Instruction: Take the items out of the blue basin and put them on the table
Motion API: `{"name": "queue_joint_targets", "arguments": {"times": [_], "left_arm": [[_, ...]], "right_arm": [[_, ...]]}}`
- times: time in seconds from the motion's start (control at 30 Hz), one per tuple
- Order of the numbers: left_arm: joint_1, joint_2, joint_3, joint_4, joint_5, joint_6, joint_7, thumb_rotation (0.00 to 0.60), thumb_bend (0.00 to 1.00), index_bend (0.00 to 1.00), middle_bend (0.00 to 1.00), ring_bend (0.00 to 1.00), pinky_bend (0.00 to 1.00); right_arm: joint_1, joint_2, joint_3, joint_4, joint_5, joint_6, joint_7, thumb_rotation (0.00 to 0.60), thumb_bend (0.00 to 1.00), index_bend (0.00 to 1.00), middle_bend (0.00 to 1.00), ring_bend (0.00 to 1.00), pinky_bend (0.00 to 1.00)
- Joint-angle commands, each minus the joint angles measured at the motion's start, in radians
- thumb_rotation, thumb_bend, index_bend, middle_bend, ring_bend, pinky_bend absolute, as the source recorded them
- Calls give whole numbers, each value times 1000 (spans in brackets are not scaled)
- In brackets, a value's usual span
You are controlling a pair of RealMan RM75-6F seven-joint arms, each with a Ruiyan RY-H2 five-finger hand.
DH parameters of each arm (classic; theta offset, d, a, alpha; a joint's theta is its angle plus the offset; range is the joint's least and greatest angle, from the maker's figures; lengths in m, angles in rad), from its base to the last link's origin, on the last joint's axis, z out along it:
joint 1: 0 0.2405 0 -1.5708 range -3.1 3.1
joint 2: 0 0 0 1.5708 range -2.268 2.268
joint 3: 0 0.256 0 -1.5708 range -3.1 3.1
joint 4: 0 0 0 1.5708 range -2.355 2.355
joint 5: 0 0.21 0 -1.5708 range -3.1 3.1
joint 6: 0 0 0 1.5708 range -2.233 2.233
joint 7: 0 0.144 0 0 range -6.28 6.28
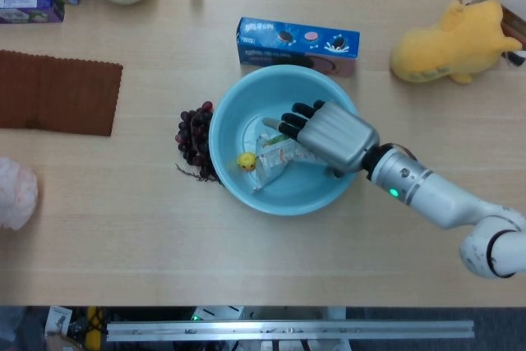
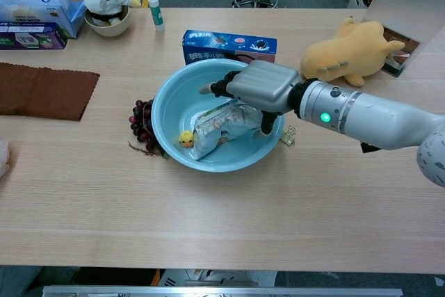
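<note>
worktop (image 2: 208, 220) nearest, no unloaded item evident on it. blue basin (image 1: 238, 113) beyond, snack packet (image 2: 219, 126) and small yellow toy (image 2: 185, 139) both inside. right robot hand (image 2: 259, 88) over packet, fingers spread, grip perhaps not made; left robot hand unseen.

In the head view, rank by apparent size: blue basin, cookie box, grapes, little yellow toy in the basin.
Largest to smallest:
1. blue basin
2. cookie box
3. grapes, partly hidden by the basin
4. yellow toy

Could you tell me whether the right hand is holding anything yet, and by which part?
It cannot be told: the right hand lies over the snack bag, hiding any grip.
</note>
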Motion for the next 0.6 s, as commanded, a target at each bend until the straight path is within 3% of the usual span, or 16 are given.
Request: {"name": "queue_joint_targets", "arguments": {"times": [0.03,0.23,0.6], "left_arm": [[2,1,0,-1,-1,2,-1,600,270,190,251,233,333],[3,4,-1,-3,-2,3,-1,600,270,190,251,233,333],[3,6,-2,-5,-3,0,-3,600,270,190,251,233,333]], "right_arm": [[22,-31,10,20,41,1,-36,600,107,119,258,190,414],[61,-72,22,57,111,12,-104,600,176,252,331,257,470],[139,-119,-13,94,262,20,-270,600,183,266,340,277,500]]}}
